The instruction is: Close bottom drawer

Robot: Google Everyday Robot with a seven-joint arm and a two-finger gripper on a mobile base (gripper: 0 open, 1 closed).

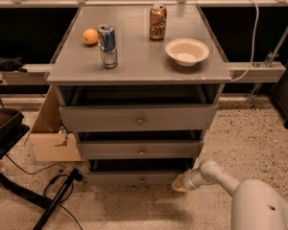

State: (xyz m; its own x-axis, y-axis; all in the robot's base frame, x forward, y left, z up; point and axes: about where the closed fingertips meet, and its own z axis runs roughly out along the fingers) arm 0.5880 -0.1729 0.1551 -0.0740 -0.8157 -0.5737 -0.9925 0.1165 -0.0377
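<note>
1. Camera view looks down on a grey cabinet (134,66) filling the middle of the frame, with three drawers stacked on its front.
2. The bottom drawer (129,178) sits low in the centre, just above the speckled floor. Its slim front stands out from the cabinet, with a dark gap above it, so it is not shut.
3. The gripper (178,182) is at the lower right of centre, against the right end of that drawer's front panel; whether it is open or closed cannot be told.
4. The white arm (221,176) runs from the gripper to the lower right corner.
5. On the cabinet top stand an orange (90,36), a blue-and-silver can (107,46), a brown can (157,21) and a white bowl (187,51), all apart.
6. A cardboard box (50,133) rests on the floor at the left, beside the cabinet.
</note>
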